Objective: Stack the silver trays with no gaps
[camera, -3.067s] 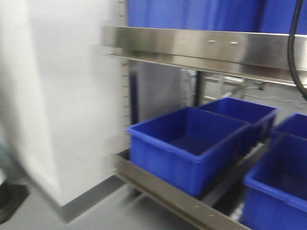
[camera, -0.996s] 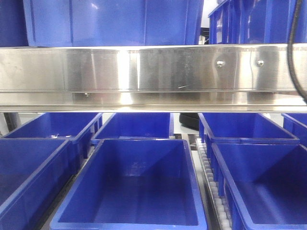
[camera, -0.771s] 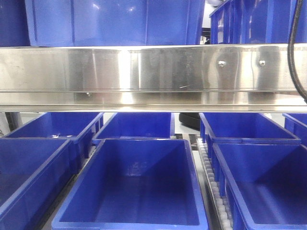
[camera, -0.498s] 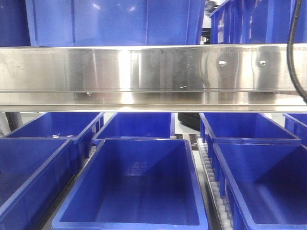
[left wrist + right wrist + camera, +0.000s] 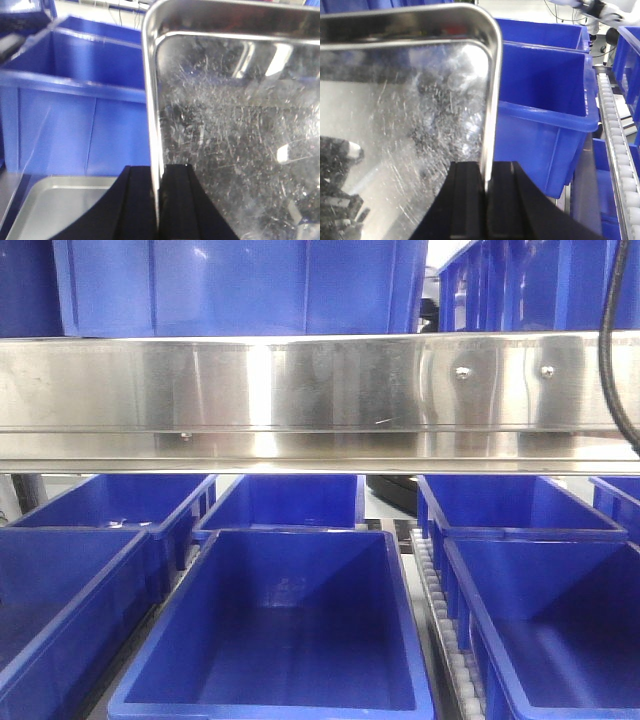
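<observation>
Left end effector [image 5: 156,172]: clamped on held tray's [image 5: 235,150] rim.
Right end effector [image 5: 486,172]: clamped on opposite rim.
Risk: tilt it above the bottom tray [image 5: 65,205] and you leave gaps.

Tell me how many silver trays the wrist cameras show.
2. The held tray is clamped at its rims by the left gripper and right gripper, apparently one tray in both views. The second tray lies below it in the left wrist view. Others may be hidden.
</observation>
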{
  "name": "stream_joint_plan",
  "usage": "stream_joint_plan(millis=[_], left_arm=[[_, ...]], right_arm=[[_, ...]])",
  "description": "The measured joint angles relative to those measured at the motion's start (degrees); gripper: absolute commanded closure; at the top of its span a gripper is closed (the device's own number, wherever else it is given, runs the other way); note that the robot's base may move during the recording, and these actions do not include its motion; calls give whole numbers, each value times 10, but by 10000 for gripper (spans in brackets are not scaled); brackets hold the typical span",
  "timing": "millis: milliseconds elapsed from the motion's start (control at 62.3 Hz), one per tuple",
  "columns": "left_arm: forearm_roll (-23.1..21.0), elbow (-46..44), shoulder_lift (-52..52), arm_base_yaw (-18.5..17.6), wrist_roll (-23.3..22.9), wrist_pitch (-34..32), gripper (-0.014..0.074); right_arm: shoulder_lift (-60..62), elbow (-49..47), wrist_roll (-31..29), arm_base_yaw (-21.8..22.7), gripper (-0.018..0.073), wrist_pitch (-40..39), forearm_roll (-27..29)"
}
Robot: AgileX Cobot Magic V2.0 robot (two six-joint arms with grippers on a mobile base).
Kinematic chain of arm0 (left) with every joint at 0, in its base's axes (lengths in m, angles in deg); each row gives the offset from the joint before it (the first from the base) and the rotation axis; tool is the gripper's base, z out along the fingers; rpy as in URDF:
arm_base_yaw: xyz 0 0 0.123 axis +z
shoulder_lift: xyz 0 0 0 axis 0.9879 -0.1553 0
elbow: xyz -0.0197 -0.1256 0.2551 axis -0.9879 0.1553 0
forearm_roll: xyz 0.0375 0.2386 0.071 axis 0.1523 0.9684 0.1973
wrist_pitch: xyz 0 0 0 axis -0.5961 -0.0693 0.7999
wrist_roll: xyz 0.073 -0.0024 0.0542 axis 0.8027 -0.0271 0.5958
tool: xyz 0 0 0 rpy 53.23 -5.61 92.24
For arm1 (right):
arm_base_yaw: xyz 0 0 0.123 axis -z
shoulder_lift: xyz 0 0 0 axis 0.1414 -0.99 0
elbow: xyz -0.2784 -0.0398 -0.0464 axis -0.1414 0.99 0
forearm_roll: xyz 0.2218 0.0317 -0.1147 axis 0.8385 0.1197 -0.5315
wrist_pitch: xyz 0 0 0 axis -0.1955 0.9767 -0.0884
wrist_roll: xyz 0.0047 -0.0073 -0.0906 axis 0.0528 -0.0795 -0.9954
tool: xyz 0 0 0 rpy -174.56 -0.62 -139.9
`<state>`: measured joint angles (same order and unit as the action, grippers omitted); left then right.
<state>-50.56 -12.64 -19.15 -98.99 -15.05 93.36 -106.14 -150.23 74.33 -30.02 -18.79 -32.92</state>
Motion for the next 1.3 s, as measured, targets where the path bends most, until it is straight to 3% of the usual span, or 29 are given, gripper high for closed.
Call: stream_joint_plan(millis=[514, 1188, 1301], left_arm=[[17, 0, -103, 69, 14, 4, 612], [14, 1, -192, 70, 10, 62, 612], [14, 1, -192, 70, 11, 70, 549]], right_arm=[[-131, 0, 12, 0, 638, 3, 50], [-192, 2, 10, 0, 638, 35, 58], [-192, 2, 9, 0, 638, 40, 60]])
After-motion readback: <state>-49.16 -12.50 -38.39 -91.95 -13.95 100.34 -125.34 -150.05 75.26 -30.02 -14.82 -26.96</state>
